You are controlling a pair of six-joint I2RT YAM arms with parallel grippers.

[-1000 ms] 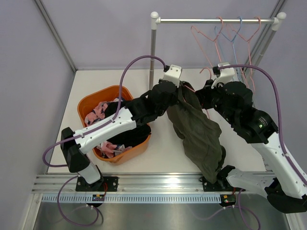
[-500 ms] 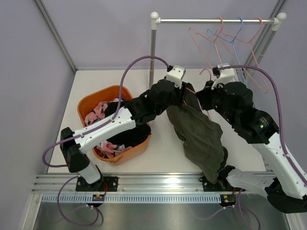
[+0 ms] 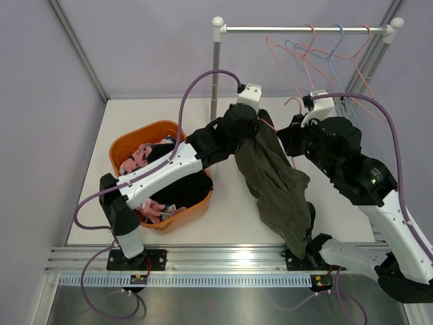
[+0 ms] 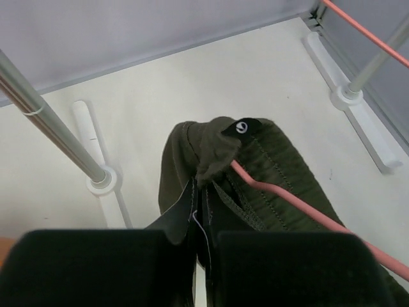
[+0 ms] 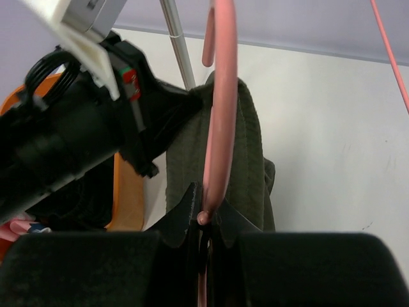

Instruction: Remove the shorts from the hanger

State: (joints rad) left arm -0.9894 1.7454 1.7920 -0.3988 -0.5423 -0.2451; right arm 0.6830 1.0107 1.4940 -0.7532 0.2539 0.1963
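Observation:
The olive green shorts (image 3: 277, 183) hang from a pink hanger (image 5: 220, 96) above the table's middle, their lower end trailing to the near edge. My right gripper (image 5: 206, 204) is shut on the hanger's pink wire, held up beside the shorts (image 5: 246, 147). My left gripper (image 4: 199, 192) is shut on the bunched waistband of the shorts (image 4: 275, 173), just beside the hanger's arm (image 4: 287, 201). From above, the left gripper (image 3: 256, 128) is at the top of the garment and the right gripper a little to its right. More shorts, pink patterned (image 3: 139, 157) and black (image 3: 183, 189), lie in the basket.
An orange basket (image 3: 128, 145) stands left of centre under the left arm. A clothes rack with a silver post (image 3: 216, 74) and top rail (image 3: 304, 29) stands at the back, with several empty wire hangers (image 3: 325, 54) on it. The rack's foot (image 4: 96, 173) rests on the table.
My left gripper opened, shifted slightly toward the back and shut again on the waistband. The olive shorts hang nearly as before. The right gripper kept its hold on the hanger.

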